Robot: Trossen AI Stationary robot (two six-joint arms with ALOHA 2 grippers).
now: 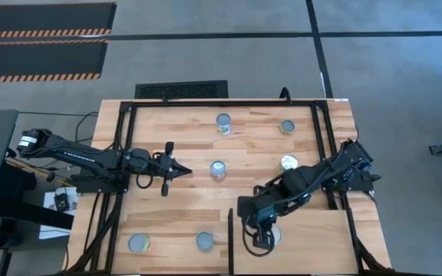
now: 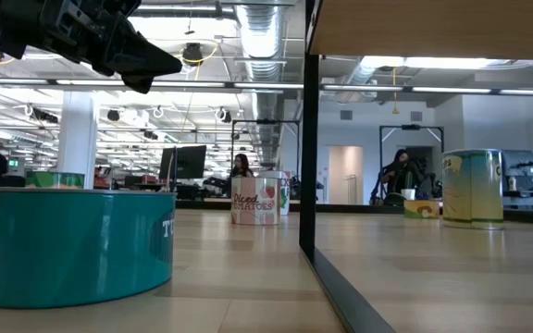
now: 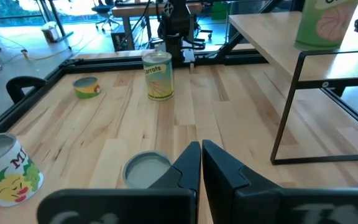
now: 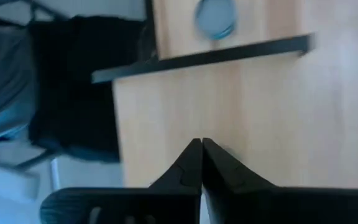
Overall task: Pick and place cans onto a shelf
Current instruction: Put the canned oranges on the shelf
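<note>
Several cans stand on the wooden table: one at the middle, two at the far side, one by my right arm, and two near the front edge. The shelf is a raised pale panel at the front right with a black divider. One can stands on it, half hidden by my right gripper, which is shut and empty above the panel. My left gripper is shut and empty, held above the table left of the middle can.
Black frame rails run around the table. The shelf stands on thin black legs with open space beneath it. In the low view a teal can is close at the left and the shelf's upright stands at the middle.
</note>
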